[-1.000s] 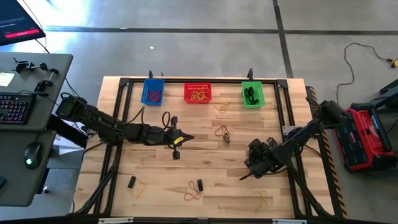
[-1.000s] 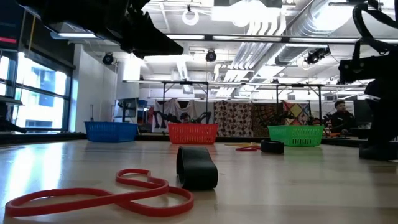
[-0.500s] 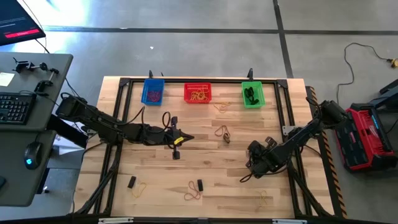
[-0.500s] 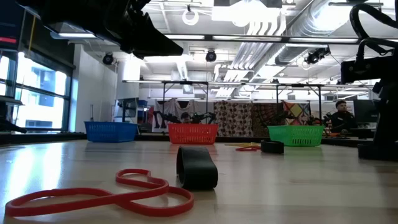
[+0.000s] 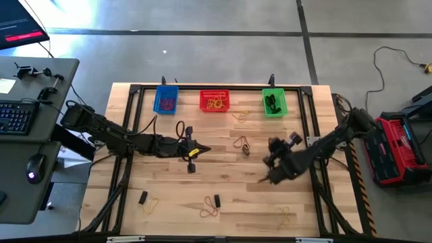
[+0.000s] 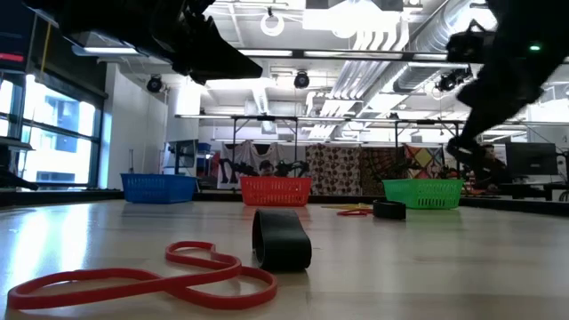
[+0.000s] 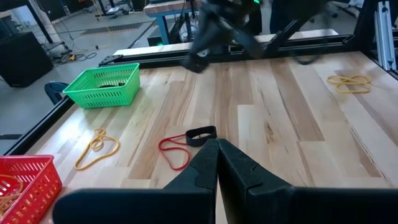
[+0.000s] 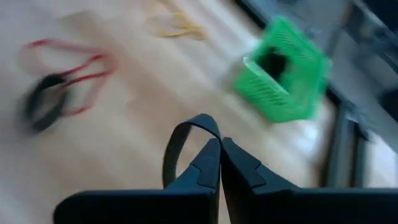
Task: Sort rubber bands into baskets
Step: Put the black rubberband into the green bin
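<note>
Right claw [image 8: 219, 149] pinching dark rubber band [image 8: 180, 144], no readable writing

No readable text, labels, brands or numbers anywhere. The monitor [image 5: 20, 27] at the upper left of the high view shows a red bar with marks too small for me to read. The keyboard [image 5: 15, 116] keys can't be made out either.

Dark band [image 8: 180, 149] in closed pincer [image 8: 219, 144]
</note>
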Controlling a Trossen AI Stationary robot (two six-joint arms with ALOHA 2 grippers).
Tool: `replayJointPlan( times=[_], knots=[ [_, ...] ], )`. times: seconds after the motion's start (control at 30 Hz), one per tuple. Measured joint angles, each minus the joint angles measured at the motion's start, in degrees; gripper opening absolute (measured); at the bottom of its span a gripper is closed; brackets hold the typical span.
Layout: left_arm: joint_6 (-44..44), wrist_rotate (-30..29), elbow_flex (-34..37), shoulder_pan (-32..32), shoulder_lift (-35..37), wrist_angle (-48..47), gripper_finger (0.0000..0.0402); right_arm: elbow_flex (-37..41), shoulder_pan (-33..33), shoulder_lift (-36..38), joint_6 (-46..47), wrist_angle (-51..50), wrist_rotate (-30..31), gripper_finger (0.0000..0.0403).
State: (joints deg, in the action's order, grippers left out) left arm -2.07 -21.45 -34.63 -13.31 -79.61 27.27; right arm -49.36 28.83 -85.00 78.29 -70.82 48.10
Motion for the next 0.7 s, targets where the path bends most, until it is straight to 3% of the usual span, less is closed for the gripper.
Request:
replayJointPlan(
  times=[0.13,0.3,0.57,0.7],
  knots=[
    [0.0,0.0,0.0,0.0,0.0,0.0,0.0,-2.4,-8.4,2.0,0.3,-5.7,0.1,0.0],
    [-0.1,0.0,0.0,0.0,0.0,0.0,0.0,-3.1,-20.7,7.0,-12.7,-4.0,1.4,0.0],
    [-0.1,0.0,0.0,0.0,0.0,0.0,0.0,-1.2,-44.1,15.1,-45.9,15.8,-4.7,0.0],
    [-0.1,0.0,0.0,0.0,0.0,0.0,0.0,0.4,-54.7,15.3,-57.0,26.9,-6.9,0.0]
  ],
)
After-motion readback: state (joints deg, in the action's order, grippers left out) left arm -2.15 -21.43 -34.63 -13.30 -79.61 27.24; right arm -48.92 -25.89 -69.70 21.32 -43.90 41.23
